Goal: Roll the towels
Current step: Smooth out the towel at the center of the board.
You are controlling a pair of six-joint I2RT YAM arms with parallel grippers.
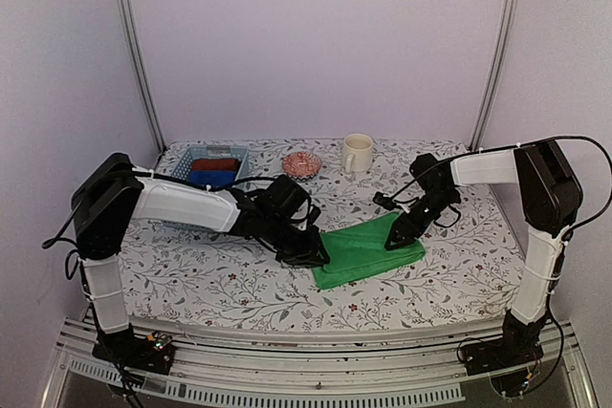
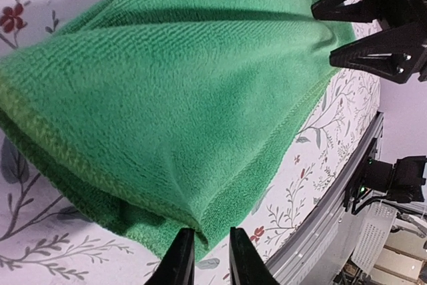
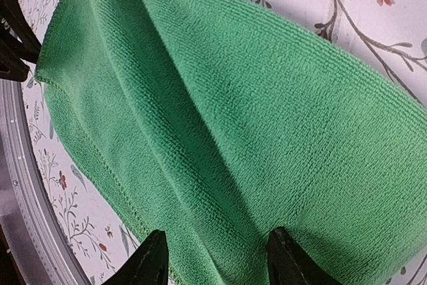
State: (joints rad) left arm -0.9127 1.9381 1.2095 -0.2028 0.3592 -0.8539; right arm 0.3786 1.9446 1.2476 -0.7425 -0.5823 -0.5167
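Okay, taking the mug (image 1: 357,153) as my marker: the green towel (image 1: 363,253) lies flat on the desk (image 1: 191,265) straight to the near side of the mug, towards the arm bases. Its long axis runs roughly left to right, with the right end tipped a little back towards the mug.

My left gripper (image 2: 208,245) is at the towel's left end, near-left of the mug. The two fingers are just a slit apart, and the towel's corner sits right at their mouth. I can't tell from here whether it's pinched or merely touching.

My right gripper (image 3: 217,238) is at the opposite end, near-right of the mug, on the corner closest to it. The fingers stand about halfway apart with green cloth between them. Again, I can't tell if they're actually clamping.

So there's one arm on each end and neither is nearer than the other. I reckon the roll has to travel across that long axis, from one long edge towards the other.

Quick count:
- **Green towels:** one.
- **Bowls:** one red-patterned bowl (image 1: 301,163), just left of the mug.
- **Basket and rolls:** one basket (image 1: 187,158) further left of the mug, holding one dark red roll (image 1: 216,164) and one blue roll (image 1: 212,179).
- **Mugs:** one.
- **Grippers:** two.
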